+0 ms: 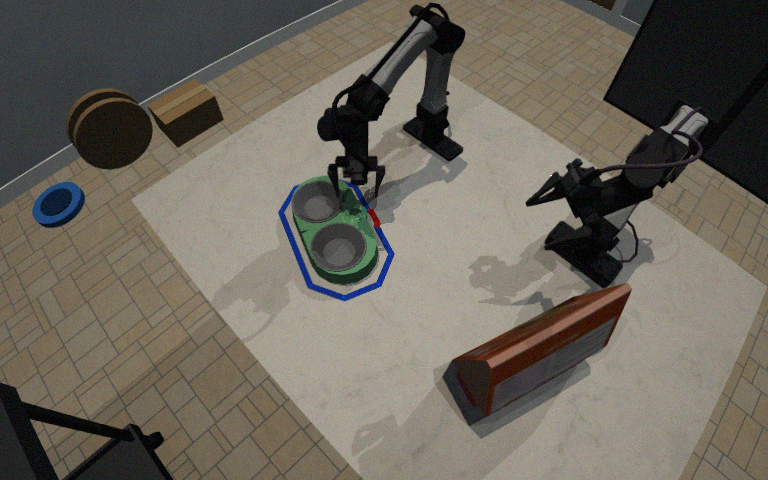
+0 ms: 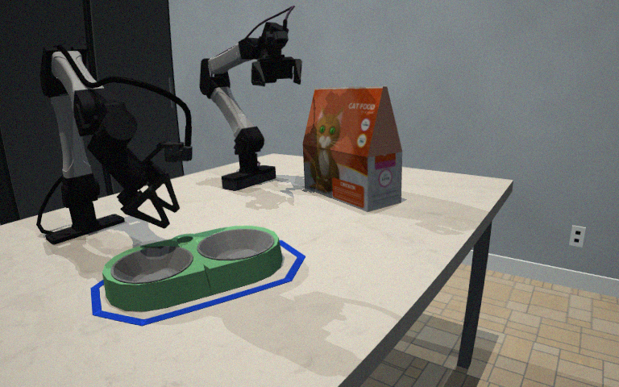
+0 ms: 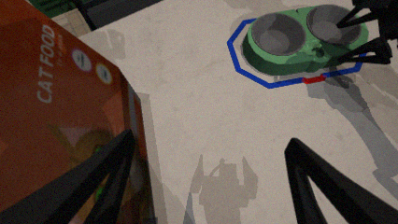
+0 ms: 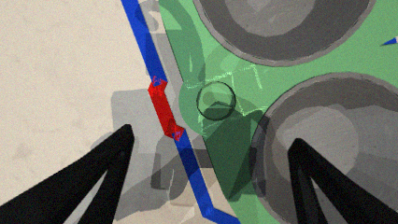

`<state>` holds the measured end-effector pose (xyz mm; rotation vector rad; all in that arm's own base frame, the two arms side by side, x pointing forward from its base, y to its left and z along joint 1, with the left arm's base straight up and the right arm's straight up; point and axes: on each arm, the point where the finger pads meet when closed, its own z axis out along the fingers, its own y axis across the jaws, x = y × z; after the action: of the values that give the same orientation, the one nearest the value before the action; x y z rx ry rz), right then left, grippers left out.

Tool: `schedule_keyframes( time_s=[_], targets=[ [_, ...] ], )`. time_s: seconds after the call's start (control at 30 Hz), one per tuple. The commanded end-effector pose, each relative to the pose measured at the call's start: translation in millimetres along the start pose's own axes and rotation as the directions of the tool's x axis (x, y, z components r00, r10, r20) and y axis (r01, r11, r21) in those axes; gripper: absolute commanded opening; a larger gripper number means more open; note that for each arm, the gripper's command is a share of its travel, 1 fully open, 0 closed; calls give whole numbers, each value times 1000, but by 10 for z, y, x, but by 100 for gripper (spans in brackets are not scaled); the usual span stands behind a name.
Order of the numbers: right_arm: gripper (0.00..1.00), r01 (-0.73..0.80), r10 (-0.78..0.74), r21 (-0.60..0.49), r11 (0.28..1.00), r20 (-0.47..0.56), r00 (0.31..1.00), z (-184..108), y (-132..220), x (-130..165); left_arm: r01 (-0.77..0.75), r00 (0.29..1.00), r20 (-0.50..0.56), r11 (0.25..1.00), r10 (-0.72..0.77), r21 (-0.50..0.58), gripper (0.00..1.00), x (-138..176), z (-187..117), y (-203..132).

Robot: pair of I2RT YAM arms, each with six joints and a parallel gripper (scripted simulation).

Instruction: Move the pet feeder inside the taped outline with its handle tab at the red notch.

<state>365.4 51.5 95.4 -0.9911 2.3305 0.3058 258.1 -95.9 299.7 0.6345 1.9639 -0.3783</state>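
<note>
The right gripper (image 1: pixel 355 205) (image 2: pixel 171 217) (image 3: pixel 337 43) (image 4: pixel 211 137) has its fingers spread wide above the green pet feeder (image 1: pixel 322 225) (image 2: pixel 197 287) (image 3: pixel 276 66) (image 4: pixel 248 77), holding nothing. The feeder sits inside the blue outline (image 1: pixel 296 255) (image 2: pixel 207 304) (image 3: pixel 235 58) (image 4: pixel 193 179), its tab (image 4: pixel 189 105) beside the red notch (image 1: pixel 374 218) (image 3: pixel 314 79) (image 4: pixel 162 109), both bowls in their wells. The left gripper (image 1: pixel 537 224) (image 2: pixel 278 82) (image 3: pixel 209 139), also wide open and unloaded, hangs well apart from it.

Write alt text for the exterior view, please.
A green plastic-looking pet feeder holding two grey steel bowls sits inside a blue taped outline on a pale table, an open black pincer above it; behind stands an orange-and-grey cat food box.
</note>
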Motion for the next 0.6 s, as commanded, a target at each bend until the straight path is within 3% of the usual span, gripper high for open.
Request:
schedule_keyframes(
  time_s=[0.0, 0.2, 0.27, 0.47, 0.57],
  targets=[
    [100, -216, 199, 211, 953, 99, 975, -117, -118, -162, -5, 1000, 5, 1000, 5, 4, 100, 26, 5, -3],
    [100, -413, 372, 327, 850, 182, 910, -208, -119, -154, -5, 1000, 5, 1000, 5, 4, 100, 26, 5, -3],
    [100, -413, 372, 327, 850, 182, 910, -208, -119, -154, -5, 1000, 5, 1000, 5, 4, 100, 26, 5, -3],
    [100, -535, 471, 390, 749, 254, 845, -261, -62, -173, -5, 1000, 5, 1000, 5, 4, 100, 26, 5, -3],
    [100, -546, 494, 398, 737, 234, 837, -199, -16, -125, -5, 1000, 5, 1000, 5, 4, 100, 26, 5, -3]
  ],
)
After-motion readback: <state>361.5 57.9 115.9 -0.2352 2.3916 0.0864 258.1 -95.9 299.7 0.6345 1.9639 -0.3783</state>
